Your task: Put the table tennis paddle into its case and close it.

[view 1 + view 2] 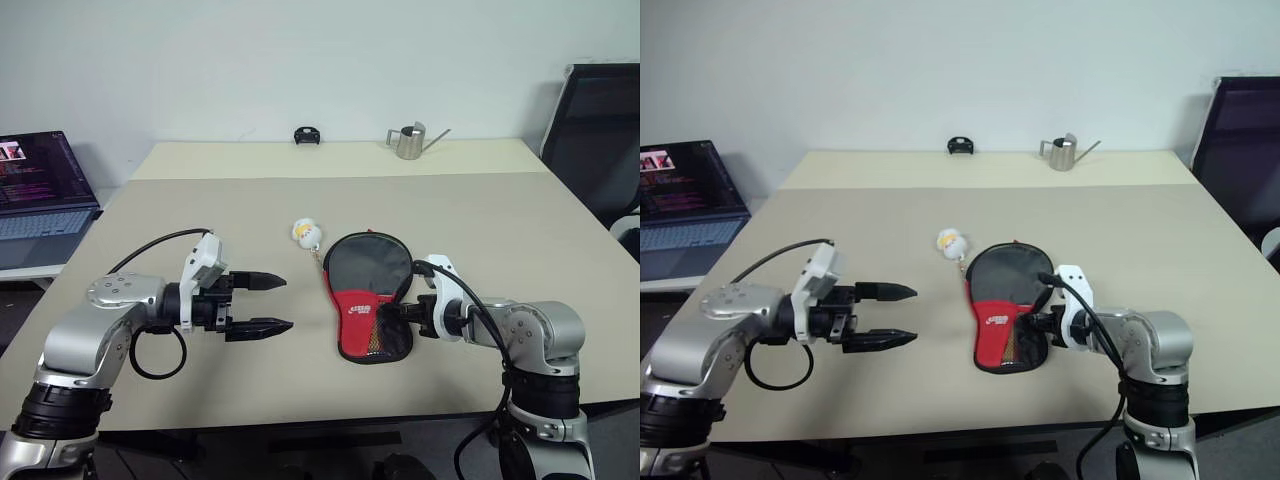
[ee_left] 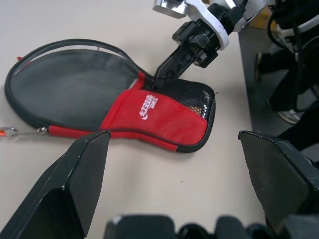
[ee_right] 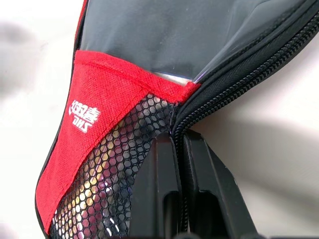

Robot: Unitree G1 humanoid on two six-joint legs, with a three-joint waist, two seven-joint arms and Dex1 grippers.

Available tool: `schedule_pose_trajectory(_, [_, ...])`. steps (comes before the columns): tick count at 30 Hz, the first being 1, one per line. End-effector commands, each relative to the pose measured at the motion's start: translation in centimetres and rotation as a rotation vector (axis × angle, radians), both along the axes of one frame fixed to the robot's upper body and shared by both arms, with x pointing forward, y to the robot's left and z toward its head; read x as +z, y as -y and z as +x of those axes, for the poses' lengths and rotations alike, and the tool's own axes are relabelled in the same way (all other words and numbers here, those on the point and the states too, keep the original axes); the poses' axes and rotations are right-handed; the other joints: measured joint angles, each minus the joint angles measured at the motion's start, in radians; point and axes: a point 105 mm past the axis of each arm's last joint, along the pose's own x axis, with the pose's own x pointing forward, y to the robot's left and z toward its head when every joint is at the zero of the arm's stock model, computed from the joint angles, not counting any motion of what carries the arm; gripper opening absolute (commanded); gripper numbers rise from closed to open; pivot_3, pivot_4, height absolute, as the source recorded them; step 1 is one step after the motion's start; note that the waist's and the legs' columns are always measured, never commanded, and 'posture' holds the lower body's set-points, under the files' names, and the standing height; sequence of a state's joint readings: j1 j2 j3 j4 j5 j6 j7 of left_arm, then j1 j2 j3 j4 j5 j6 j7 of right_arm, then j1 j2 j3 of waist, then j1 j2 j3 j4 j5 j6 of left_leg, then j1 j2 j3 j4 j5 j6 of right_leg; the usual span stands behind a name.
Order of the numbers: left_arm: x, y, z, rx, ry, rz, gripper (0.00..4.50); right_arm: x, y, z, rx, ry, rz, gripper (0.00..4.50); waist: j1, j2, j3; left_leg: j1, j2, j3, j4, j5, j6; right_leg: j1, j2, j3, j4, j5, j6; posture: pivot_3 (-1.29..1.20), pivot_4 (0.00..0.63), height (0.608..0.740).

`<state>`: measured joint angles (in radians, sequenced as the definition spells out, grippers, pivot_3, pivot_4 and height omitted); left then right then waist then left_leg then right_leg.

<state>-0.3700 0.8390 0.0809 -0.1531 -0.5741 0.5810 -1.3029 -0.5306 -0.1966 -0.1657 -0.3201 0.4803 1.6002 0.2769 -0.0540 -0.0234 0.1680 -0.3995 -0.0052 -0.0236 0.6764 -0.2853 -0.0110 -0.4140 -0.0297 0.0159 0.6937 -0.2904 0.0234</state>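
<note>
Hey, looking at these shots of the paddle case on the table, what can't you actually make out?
- The paddle: the case covers it; colours glint through the mesh in the right wrist view, nothing clear.
- What the shut right tool pinches: its tips sit at the zip edge, pull hidden.
- The small black object at the table's far edge: too small to identify.
- The laptop screen text: too small, cut off.

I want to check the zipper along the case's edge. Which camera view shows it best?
The right wrist view: the zipper runs close up, teeth visible, down to the shut right gripper. The left wrist view shows the whole case, its edge as a thin dark line. In the head views the case is too distant for teeth.
</note>
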Motion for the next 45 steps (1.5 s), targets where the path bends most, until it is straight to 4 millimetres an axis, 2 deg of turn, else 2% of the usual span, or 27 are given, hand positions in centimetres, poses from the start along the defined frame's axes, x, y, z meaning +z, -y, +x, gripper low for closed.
schedule_pose_trajectory(1, [1.0, 0.5, -0.7, -0.053, 0.030, 0.010, 4.50, 0.0, -0.6, -1.4, 0.059, 0.008, 0.014, 0.01, 0.000, 0.000, 0.000, 0.000, 0.000, 0.000, 0.000, 0.000, 0.000, 0.000, 0.000, 0.000, 0.000, 0.000, 0.000, 0.00, 0.150, 0.740])
schedule_pose_trajectory(9, [0.6, 1.1, -1.6, -0.092, -0.002, 0.015, 4.50, -1.1, -0.2, -3.7, 0.070, -0.017, 0.020, 0.01, 0.004, 0.000, 0.000, 0.002, 0.000, -0.002, 0.000, 0.000, 0.000, 0.003, 0.000, -0.002, -0.003, 0.000, 0.000, 0.00, 0.150, 0.740])
schedule_pose_trajectory(21, [0.5, 1.4, -1.5, -0.111, -0.015, 0.015, 4.50, -1.5, 0.8, -5.7, 0.045, -0.045, 0.032, 0.01, 0.008, 0.000, 0.000, 0.001, 0.000, -0.002, -0.001, 0.000, 0.000, 0.005, 0.000, -0.002, -0.005, 0.000, 0.000, 0.00, 0.150, 0.740])
schedule_pose_trajectory(45, [0.4, 1.2, -1.2, -0.105, -0.013, 0.023, 4.50, -2.3, 1.1, -6.6, 0.004, -0.112, 0.016, 0.01, 0.014, 0.000, 0.000, 0.001, 0.000, -0.002, -0.001, 0.000, 0.001, 0.006, 0.000, -0.002, -0.006, 0.000, 0.000, 0.00, 0.150, 0.740])
